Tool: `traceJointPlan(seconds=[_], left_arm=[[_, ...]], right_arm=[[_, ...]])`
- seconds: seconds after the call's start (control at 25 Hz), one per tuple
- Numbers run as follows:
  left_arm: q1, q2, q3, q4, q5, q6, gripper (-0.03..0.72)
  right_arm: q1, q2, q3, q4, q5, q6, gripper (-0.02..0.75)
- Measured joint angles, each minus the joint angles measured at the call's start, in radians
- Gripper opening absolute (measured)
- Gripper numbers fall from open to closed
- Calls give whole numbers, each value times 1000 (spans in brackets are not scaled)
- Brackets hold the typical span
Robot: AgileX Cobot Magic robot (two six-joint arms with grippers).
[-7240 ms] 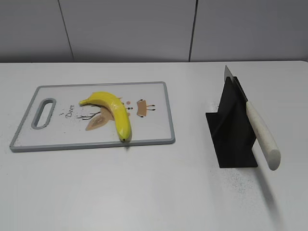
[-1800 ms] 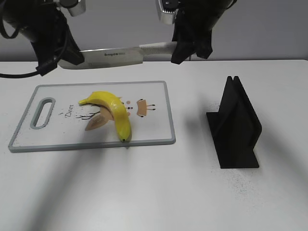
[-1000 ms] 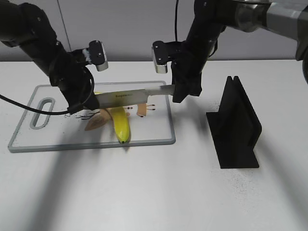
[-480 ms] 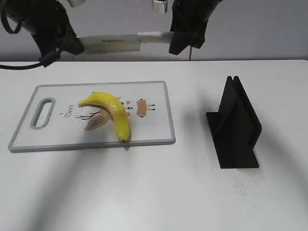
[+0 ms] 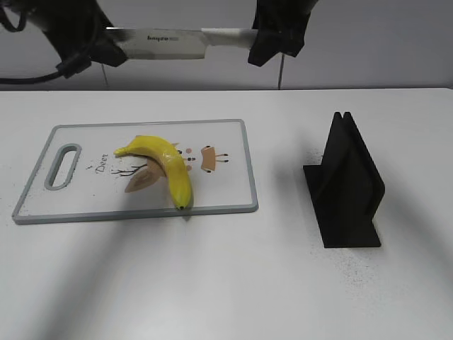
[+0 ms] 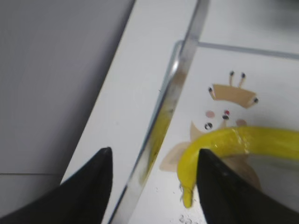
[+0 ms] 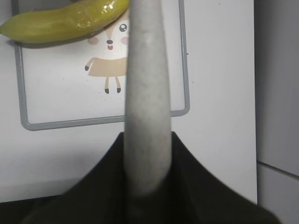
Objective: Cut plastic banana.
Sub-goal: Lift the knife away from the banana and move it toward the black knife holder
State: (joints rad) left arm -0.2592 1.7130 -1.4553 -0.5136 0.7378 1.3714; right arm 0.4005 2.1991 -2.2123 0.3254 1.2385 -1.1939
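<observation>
A yellow plastic banana (image 5: 168,164) lies whole on the grey-rimmed cutting board (image 5: 244,159). A knife (image 5: 166,39) hangs level high above the board. My right gripper (image 5: 267,44) is shut on its white handle (image 7: 145,70). My left gripper (image 5: 99,49) is at the blade's tip end. In the left wrist view its jaws (image 6: 153,156) are spread wide with the blade (image 6: 175,88) passing between them, apart from both fingers, and the banana (image 6: 243,140) lies below. The right wrist view shows my right gripper (image 7: 147,140), the banana (image 7: 65,21) and the board's rim (image 7: 183,70).
A black knife stand (image 5: 347,188) stands empty on the white table to the right of the board. A grey wall runs along the back edge of the table.
The knife was down across the banana one second ago. Both arms have since lifted it, and it now sits a little higher than half a second ago. The banana has not moved.
</observation>
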Motion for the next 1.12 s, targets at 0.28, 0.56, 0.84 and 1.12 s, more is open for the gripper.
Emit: traceJointPlan(seconds=[0.28,0.56,0.84,1.12], left_arm=[[0,-65,5,-15,-229,-148,640],[108,-232,5,33,-130,-496,637],[359,-373,5,90,284,-752,621],[427,-597,175,131,327,-774,597]], right_arm=[[-2,-2,0,-22,-8,47,188],[-2,-96,39,-146,-9,398,188],[-4,-308,272,-259,-9,913,188],[-4,-528,618,-259,-22,1278,188]])
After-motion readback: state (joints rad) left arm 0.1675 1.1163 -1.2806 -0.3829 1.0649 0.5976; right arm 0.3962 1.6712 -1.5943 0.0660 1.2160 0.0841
